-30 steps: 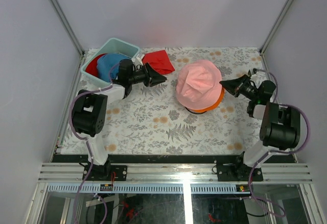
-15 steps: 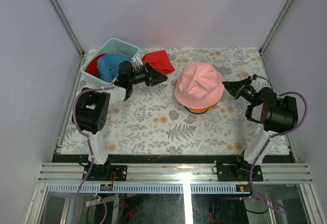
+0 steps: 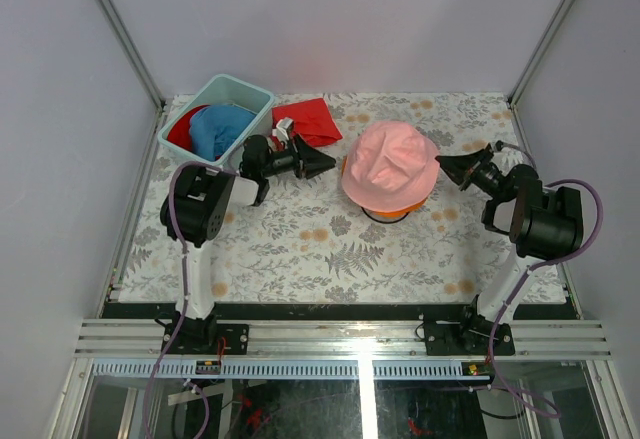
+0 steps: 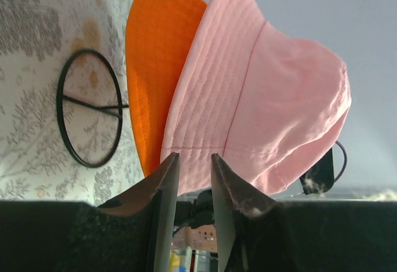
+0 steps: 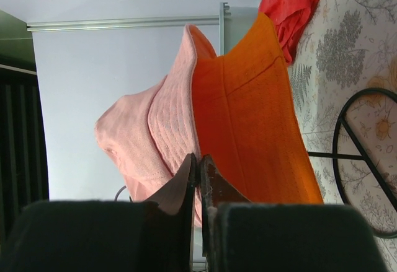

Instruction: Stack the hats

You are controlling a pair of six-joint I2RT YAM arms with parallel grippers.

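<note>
Two of the four hats are stacked: the pink hat (image 3: 388, 162) sits over the orange hat (image 4: 155, 67) on the black wire stand (image 4: 90, 117) at the centre of the patterned table (image 3: 300, 249). The teal basket (image 3: 246, 87) at upper left holds the blue hat (image 3: 218, 129) and the red hat (image 3: 180, 131), with a flat red cloth (image 3: 308, 119) just beside it. The left gripper (image 3: 328, 162), fingers slightly parted and empty, hovers left of the stack. The right gripper (image 3: 443, 167), pinched on the pink hat's brim, hovers to its right. With the job about half done, the next move is likely the left arm reaching for the pink hat.
</note>
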